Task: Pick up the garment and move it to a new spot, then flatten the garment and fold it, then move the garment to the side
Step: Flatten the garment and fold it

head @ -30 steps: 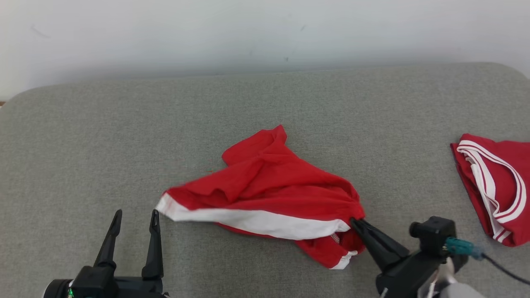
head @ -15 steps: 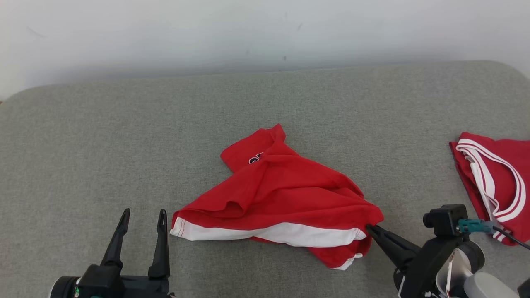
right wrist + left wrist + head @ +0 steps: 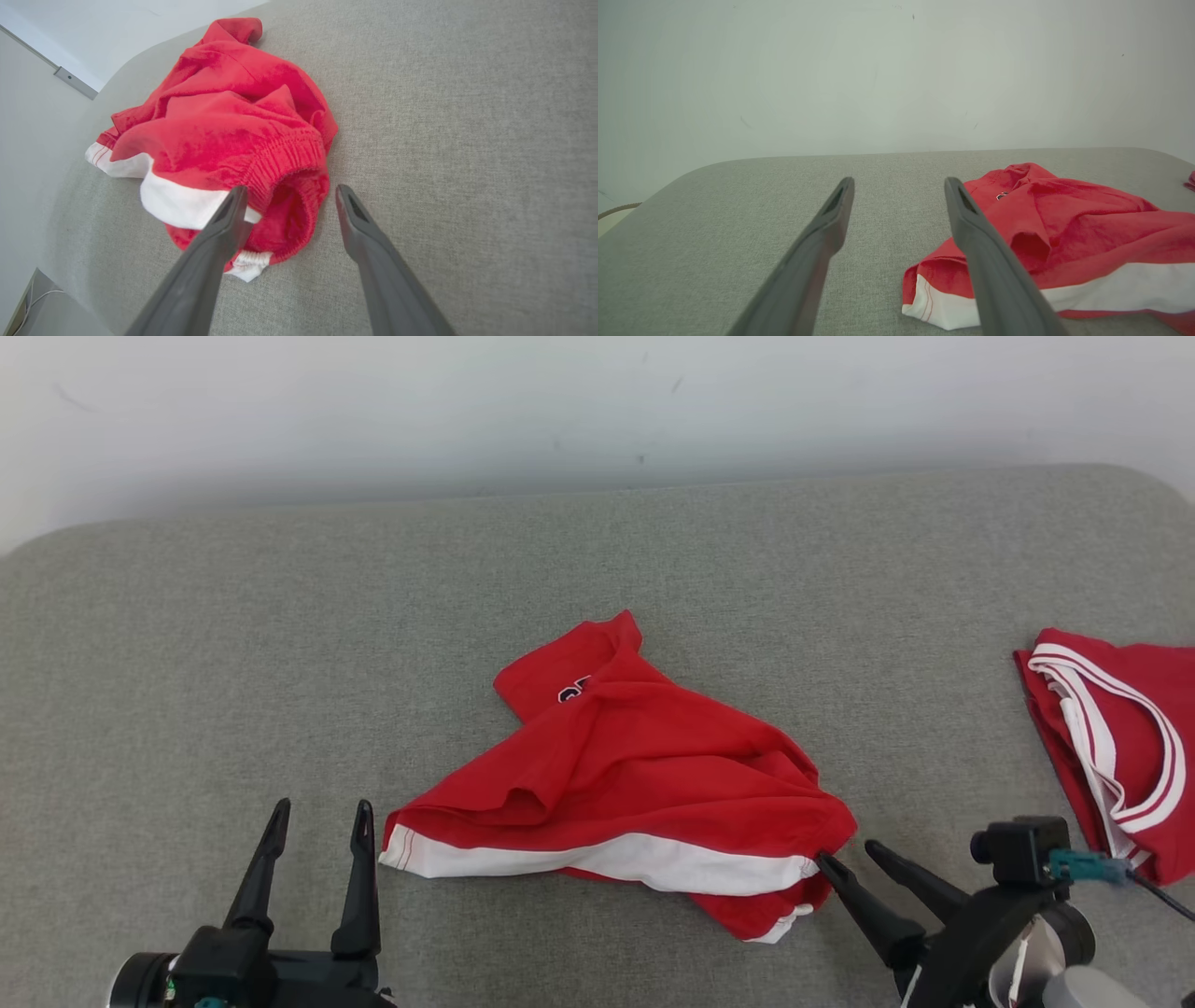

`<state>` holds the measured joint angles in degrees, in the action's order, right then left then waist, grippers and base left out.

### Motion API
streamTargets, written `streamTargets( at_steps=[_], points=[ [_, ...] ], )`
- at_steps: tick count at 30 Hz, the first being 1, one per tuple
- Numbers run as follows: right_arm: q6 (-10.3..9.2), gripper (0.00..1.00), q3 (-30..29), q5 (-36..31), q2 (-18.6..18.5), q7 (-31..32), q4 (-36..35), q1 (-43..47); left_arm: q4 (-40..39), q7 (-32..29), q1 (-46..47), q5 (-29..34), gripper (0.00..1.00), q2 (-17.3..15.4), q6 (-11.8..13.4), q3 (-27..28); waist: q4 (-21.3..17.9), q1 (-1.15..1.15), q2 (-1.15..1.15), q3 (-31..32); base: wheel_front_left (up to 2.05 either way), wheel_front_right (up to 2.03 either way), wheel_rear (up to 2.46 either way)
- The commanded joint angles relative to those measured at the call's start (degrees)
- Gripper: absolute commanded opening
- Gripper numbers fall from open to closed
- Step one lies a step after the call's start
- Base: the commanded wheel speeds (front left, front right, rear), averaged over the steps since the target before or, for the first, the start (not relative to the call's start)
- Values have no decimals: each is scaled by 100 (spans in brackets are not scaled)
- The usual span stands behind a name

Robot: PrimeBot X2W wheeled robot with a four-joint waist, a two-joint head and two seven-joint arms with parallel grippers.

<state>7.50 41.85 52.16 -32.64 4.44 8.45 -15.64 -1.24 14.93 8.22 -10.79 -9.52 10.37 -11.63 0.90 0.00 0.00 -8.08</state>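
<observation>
Nearest us, at the front edge of the grey padded worktop [image 3: 233, 644], our left gripper [image 3: 321, 805] waits spread wide and empty. Our right gripper [image 3: 846, 852], clamped on the garment [image 3: 644, 775] a moment ago, has just sprung apart and let go, so we judge the move done and flattening next. The garment, red shorts with a white band, lies crumpled mid-worktop toward the front. Beyond, a second red item [image 3: 1120, 737] rests at the right edge.
</observation>
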Motion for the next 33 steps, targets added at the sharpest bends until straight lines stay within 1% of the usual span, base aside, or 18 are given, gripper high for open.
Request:
streamTargets(
  at_steps=[1,6,10,11,12,13,14,17,21,23,26,30,33],
  points=[
    [-2,100,-40,34,-56,-69,-59,142,2,19,-58,30,100,-12,18,28,-33,0,0,18,0,0,0],
    [-2,100,-334,-95,-147,-260,-354,558,36,19,-123,-7,100,-40,34,99,-115,0,0,88,0,0,0],
    [-2,100,-921,-493,-66,-657,-572,867,41,19,-168,-31,100,-80,78,174,-159,0,0,172,0,0,0],
    [-2,100,-1110,-658,3,-786,-625,933,50,19,-196,-44,100,-92,83,202,-175,0,0,200,0,0,0],
    [-2,100,-1465,-997,169,-997,-727,1041,46,19,-251,-59,100,-100,122,235,-196,0,0,255,0,0,0],
    [-2,100,-1615,-1162,262,-1089,-798,1083,47,9,-272,-61,100,-99,132,240,-198,0,0,290,0,0,0],
    [-2,100,-1615,-1162,262,-1089,-798,1083,47,9,-272,-61,100,-99,132,240,-198,0,0,290,0,0,0],
    [-2,100,-2106,-1730,592,-1338,-1012,1171,8,-50,-307,-74,100,-136,174,260,-197,0,0,376,0,0,0],
    [-2,100,-2576,-2513,1035,-1516,-1285,1286,-6,-151,-364,-84,100,-206,187,285,-164,0,0,477,0,0,0],
    [-2,100,-2634,-2910,1179,-1495,-1406,1329,-8,-199,-377,-64,100,-238,208,284,-142,0,0,533,0,0,0],
    [-2,100,-2707,-3272,1408,-1469,-1554,1500,-5,-266,-429,-43,100,-287,231,274,-109,0,0,627,0,0,0],
    [-2,100,-2904,-3518,1677,-1402,-1682,1828,4,-345,-547,-57,100,-314,255,266,-72,0,0,757,0,0,0],
    [-2,100,-3008,-3627,1799,-1295,-1784,2075,5,-383,-650,-93,100,-328,270,254,-76,0,0,816,0,0,0]
  ],
)
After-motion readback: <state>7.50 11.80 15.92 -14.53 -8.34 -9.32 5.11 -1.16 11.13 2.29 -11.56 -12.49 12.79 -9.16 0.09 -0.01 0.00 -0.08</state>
